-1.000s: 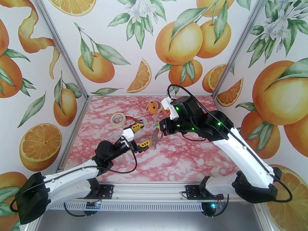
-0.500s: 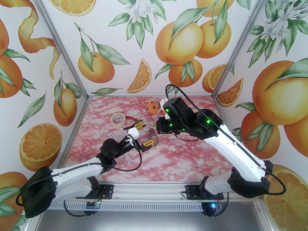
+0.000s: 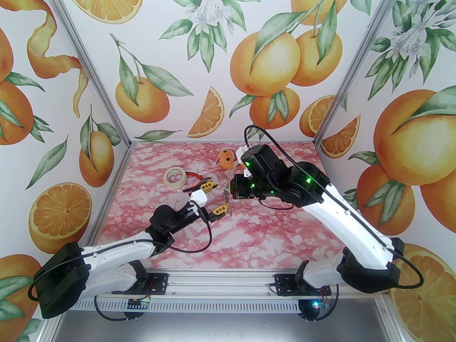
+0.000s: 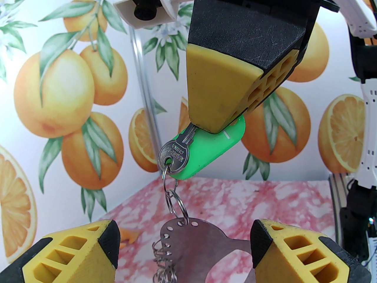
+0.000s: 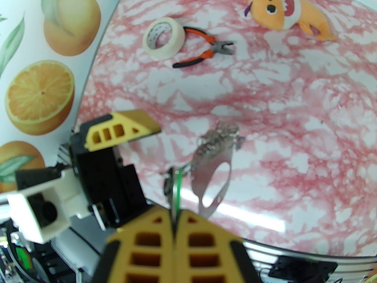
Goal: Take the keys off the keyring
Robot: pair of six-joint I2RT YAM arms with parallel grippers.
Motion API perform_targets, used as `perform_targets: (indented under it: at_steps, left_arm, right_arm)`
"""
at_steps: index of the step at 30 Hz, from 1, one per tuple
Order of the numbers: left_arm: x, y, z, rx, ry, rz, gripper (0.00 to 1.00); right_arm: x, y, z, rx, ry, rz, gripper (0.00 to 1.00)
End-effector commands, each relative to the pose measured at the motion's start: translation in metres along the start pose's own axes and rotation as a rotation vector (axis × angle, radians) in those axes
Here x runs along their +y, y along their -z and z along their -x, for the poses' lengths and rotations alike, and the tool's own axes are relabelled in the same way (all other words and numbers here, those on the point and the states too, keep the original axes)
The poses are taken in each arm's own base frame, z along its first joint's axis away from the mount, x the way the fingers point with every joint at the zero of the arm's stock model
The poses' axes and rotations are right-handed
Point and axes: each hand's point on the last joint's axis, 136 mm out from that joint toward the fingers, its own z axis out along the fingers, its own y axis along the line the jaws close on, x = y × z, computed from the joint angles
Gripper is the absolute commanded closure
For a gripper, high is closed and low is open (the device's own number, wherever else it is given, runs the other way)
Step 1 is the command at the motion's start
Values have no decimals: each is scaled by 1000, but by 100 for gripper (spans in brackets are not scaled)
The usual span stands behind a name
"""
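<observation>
The green key tag is pinched between the fully closed pads of the right gripper and is seen edge-on in the right wrist view. The blade of a small metal key is caught under the same pads. A short chain of small rings is hung from the key's head. The keyring is suspended from that chain at 6 o'clock of the tag, above the table. Whether its lower end touches the table cannot be told.

The left gripper is held with its jaws wide apart. In the left wrist view one finger is placed at 9 o'clock and the other at 3 o'clock of the keyring's perforated plate. Nothing is clamped by it. The plate's edge is seen just beside the 3 o'clock finger, though contact cannot be told.

In the top view the two grippers are met near the table's centre. A roll of tape and red-handled pliers are laid just beside each other at 10 o'clock of them. An orange fish toy is set at 12 o'clock.
</observation>
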Motion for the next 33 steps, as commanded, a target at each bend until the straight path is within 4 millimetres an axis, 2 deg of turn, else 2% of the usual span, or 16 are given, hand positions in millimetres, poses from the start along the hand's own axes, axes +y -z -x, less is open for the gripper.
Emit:
perform_targets:
  at_steps: [1,6,10,23,33]
  left_arm:
    - [-1,-6,17,-42,-16,-15,27]
    - [2,-7,14,-36,-14,0,31]
    - [10,-8,12,-31,-6,48,40]
    - [9,-11,6,-33,4,45,57]
    - [12,-9,5,-24,-9,64,64]
  right_arm:
    - [10,11,0,-19,38,65,100]
    - [12,12,-3,-14,34,82,100]
    - [17,8,-8,9,26,120,100]
    - [19,10,-7,-7,15,139,100]
    - [19,10,-8,-13,-2,148,100]
